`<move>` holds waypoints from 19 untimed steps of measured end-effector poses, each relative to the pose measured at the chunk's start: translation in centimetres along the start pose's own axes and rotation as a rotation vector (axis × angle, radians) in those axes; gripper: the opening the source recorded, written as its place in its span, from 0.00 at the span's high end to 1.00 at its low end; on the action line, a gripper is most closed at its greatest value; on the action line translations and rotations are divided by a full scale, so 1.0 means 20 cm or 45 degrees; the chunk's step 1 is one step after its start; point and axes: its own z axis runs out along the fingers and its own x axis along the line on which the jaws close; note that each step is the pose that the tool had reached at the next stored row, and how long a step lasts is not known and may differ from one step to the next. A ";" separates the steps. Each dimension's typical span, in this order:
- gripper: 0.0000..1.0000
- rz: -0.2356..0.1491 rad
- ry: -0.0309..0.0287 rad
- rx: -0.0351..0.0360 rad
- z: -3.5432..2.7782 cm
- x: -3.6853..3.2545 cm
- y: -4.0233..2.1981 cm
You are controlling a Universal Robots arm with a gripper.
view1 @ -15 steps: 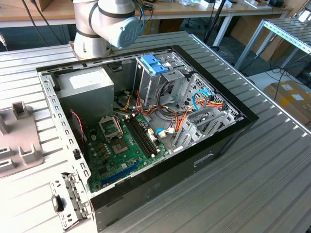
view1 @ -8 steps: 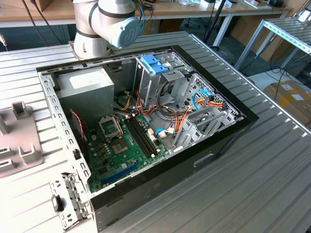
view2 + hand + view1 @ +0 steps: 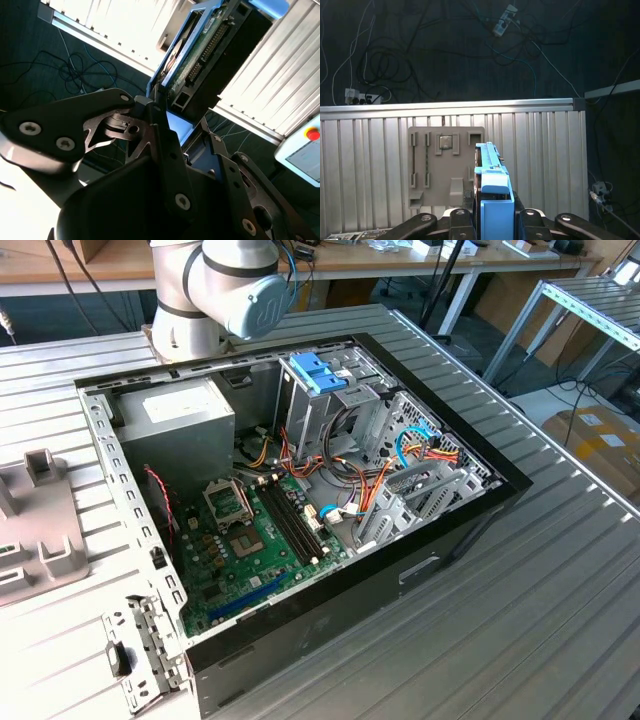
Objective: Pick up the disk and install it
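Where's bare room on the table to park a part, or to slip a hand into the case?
Free: the ribbed table on the exterior view's right of the case, and the strip along its near wall. Crowded: cables around the blue-handled cage; a grey fixture occupies the exterior view's left. The fingers hold the disk.

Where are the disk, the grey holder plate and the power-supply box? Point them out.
disk (image 3: 495, 187): first wrist view, blue plastic end.
grey holder plate (image 3: 445, 170): first wrist view, flat middle.
power-supply box (image 3: 175, 412): exterior view, upper face.

Ribbed metal table (image 3: 560, 620), perhaps carpeted floor (image 3: 620, 30)
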 end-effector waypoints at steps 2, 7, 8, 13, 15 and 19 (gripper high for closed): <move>0.63 0.000 0.0001 0.0000 0.000 0.000 -0.003; 0.63 0.000 0.0004 0.0000 0.000 0.000 -0.008; 0.63 0.000 0.0004 0.0000 0.000 0.000 -0.009; 0.63 0.000 0.0006 0.0000 0.000 -0.001 -0.013; 0.63 0.000 0.0006 0.0001 0.000 -0.001 -0.015; 0.63 0.000 0.0009 0.0000 0.000 -0.001 -0.019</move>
